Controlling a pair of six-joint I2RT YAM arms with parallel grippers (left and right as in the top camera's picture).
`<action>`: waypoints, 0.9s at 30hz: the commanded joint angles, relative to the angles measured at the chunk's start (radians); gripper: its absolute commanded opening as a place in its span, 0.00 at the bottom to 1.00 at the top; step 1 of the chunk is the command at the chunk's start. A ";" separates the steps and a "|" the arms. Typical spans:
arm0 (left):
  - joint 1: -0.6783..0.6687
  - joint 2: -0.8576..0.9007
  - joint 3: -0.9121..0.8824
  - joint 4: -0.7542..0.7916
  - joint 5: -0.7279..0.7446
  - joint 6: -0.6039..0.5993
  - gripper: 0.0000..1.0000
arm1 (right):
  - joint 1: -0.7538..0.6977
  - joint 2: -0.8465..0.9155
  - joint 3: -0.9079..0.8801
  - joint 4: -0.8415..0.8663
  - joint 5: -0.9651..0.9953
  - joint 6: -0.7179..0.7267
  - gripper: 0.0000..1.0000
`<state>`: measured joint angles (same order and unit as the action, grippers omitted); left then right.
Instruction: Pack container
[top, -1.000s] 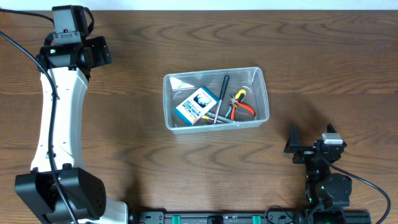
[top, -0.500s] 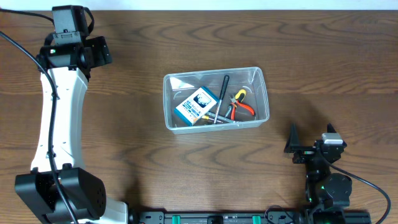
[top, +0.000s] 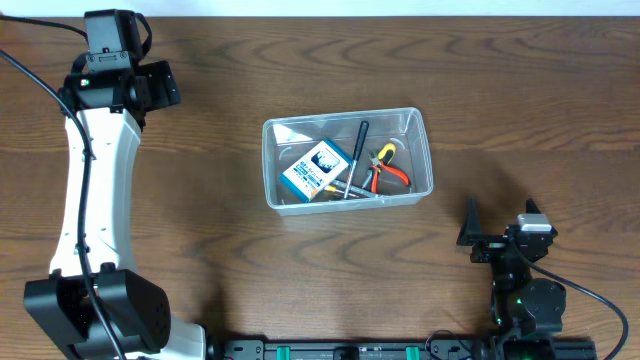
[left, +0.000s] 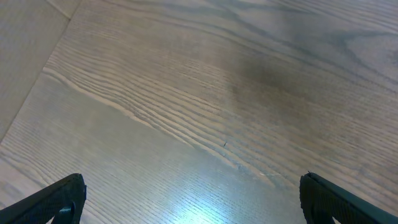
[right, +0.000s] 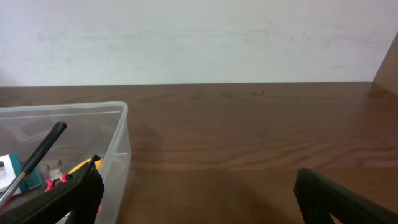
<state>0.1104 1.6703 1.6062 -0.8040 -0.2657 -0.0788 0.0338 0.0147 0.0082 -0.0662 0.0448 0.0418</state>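
The clear plastic container (top: 420, 120) stands on the table's middle. In it lie a blue-and-white box (top: 314, 168), a black-handled screwdriver (top: 357, 150) and red-and-yellow pliers (top: 386, 168). The container's corner also shows at the left of the right wrist view (right: 121, 134). My left gripper (left: 193, 199) is open and empty over bare wood at the far left corner. My right gripper (right: 199, 199) is open and empty about midway between the front and back edges, right of the container and apart from it.
The brown wooden table (top: 520, 80) runs to a pale wall at the back (right: 199, 37). The left arm's white link (top: 95, 190) stretches along the left side. The right arm's base (top: 520, 290) sits at the front right.
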 joint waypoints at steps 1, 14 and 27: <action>0.002 -0.010 0.008 0.005 -0.003 -0.010 0.98 | -0.008 -0.008 -0.003 -0.002 0.010 0.002 0.99; 0.005 -0.229 0.004 0.226 0.075 -0.025 0.98 | -0.008 -0.008 -0.003 -0.002 0.010 0.002 0.99; 0.002 -0.817 -0.216 0.222 0.074 -0.057 0.98 | -0.008 -0.008 -0.003 -0.002 0.010 0.003 0.99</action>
<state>0.1104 0.9165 1.4757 -0.5758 -0.1902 -0.1249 0.0338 0.0147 0.0082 -0.0662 0.0448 0.0418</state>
